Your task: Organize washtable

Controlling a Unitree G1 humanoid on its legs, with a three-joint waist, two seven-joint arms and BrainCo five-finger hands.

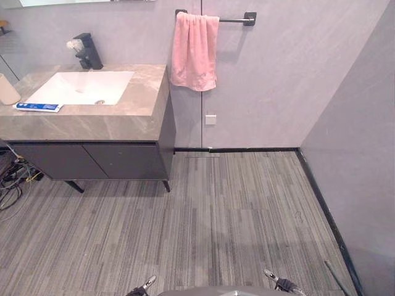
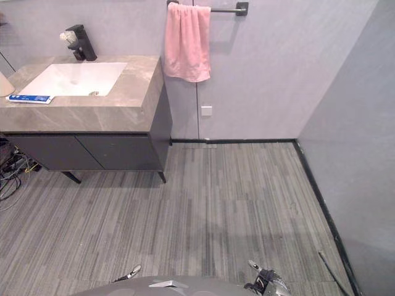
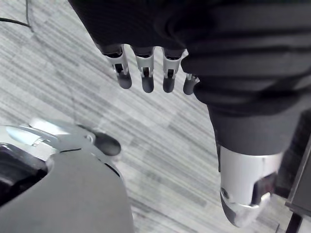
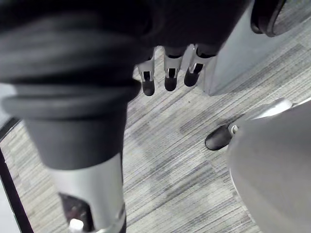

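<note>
A small washroom with pale grey walls and a striped grey floor [image 1: 234, 209]. The washtable [image 1: 123, 120] stands against the wall, ahead and well to the robot's left. Its top is a mottled grey-brown stone slab, thick and square-edged, over a dark cabinet [image 1: 92, 160] on thin legs. A white rectangular basin [image 1: 80, 86] is sunk into the slab, with a blocky black faucet [image 1: 88, 52] behind it. A flat blue-and-white tube [image 1: 38, 107] lies between the basin and the slab's front edge, its long axis roughly along that edge. A beige object [image 1: 7, 90] sits at the far left of the top, cut off, so I cannot tell what it is. Past the table's right end, a soft pink towel [image 1: 194, 52] hangs folded over a dark wall bar [image 1: 231, 20].

The left hand [image 3: 146, 73] hangs low by the body, fingers straight and relaxed, holding nothing. The right hand [image 4: 170, 73] hangs likewise, empty and loose. Both are well apart from the washtable. By my judgement the left hand is the nearer, and the table must be approached, bearing left, before either hand can reach the tube.
</note>
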